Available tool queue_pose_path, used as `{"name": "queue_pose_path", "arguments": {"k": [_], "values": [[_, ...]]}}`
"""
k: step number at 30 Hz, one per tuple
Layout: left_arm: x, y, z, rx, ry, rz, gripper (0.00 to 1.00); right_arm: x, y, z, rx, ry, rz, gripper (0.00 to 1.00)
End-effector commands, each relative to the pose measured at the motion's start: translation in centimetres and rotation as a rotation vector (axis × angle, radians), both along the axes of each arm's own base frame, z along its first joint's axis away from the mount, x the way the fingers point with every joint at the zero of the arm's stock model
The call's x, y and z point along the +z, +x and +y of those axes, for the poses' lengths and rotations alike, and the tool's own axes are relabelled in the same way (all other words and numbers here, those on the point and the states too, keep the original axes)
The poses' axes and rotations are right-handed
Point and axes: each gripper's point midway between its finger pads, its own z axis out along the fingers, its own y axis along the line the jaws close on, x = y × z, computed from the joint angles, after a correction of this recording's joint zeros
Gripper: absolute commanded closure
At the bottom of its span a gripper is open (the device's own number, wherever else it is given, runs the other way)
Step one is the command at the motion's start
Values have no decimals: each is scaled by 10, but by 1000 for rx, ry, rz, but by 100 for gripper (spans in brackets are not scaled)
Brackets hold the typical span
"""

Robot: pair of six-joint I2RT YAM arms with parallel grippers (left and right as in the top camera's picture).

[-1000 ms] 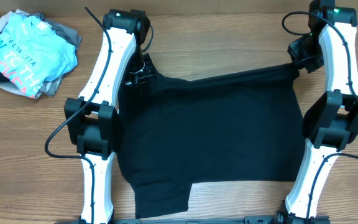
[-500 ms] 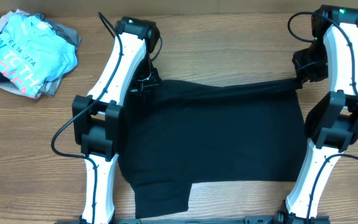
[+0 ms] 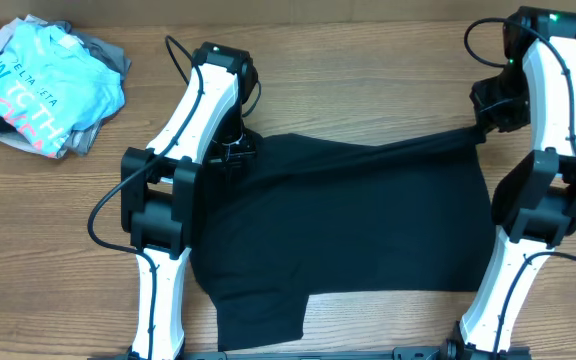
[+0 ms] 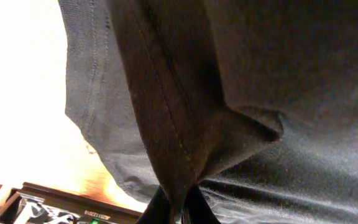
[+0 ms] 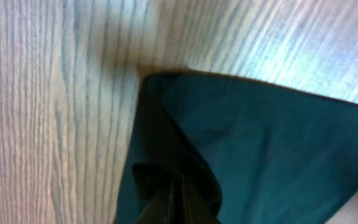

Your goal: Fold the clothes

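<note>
A black T-shirt [image 3: 348,220] is shown spread over the middle of the wooden surface [image 3: 368,60], between the left arm [image 3: 183,120] and the right arm [image 3: 548,90]. Its far edge is drawn taut between the two sets of jaws. The left jaws are closed on a pinch of fabric at the far left corner, and the right jaws are closed on the far right corner. A sleeve is seen projecting at the near left. A light blue T-shirt [image 3: 43,85] is piled on grey garments [image 3: 103,55] at the far left, well apart from the black one.
</note>
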Motion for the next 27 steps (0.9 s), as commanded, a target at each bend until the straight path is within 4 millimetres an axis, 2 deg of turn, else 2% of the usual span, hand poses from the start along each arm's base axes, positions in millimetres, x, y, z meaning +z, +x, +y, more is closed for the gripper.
{"name": "queue_pose_path", "arguments": {"k": [1, 4, 9, 14, 17, 18, 19, 21, 25, 27], "values": [[4, -1, 21, -19, 91, -11, 96, 33, -15, -25, -50, -125, -42, 96], [4, -1, 23, -17, 96, -11, 96, 32, -27, -26, -51, -143, -9, 96], [3, -1, 28, -9, 103, -5, 95, 16, -41, -28, -46, -160, 62, 96], [3, -3, 23, -11, 68, 7, 88, 8, -39, -29, -45, -163, 57, 96], [3, -5, 17, -27, 30, 18, 79, 5, -35, -28, -33, -165, 46, 92], [2, -5, 15, -31, 21, 20, 79, 4, -33, -27, -31, -166, 41, 90], [2, -6, 14, -34, 16, 22, 79, 2, -32, -26, -25, -167, 36, 84], [2, -6, 13, -34, 13, 22, 80, -4, -28, -24, 17, -164, 29, 61], [2, -6, 12, -38, 6, 24, 82, -16, -33, -20, 42, -155, 58, 43], [2, -6, 12, -40, 7, 24, 81, -22, -37, -20, 44, -153, 74, 0]]}}
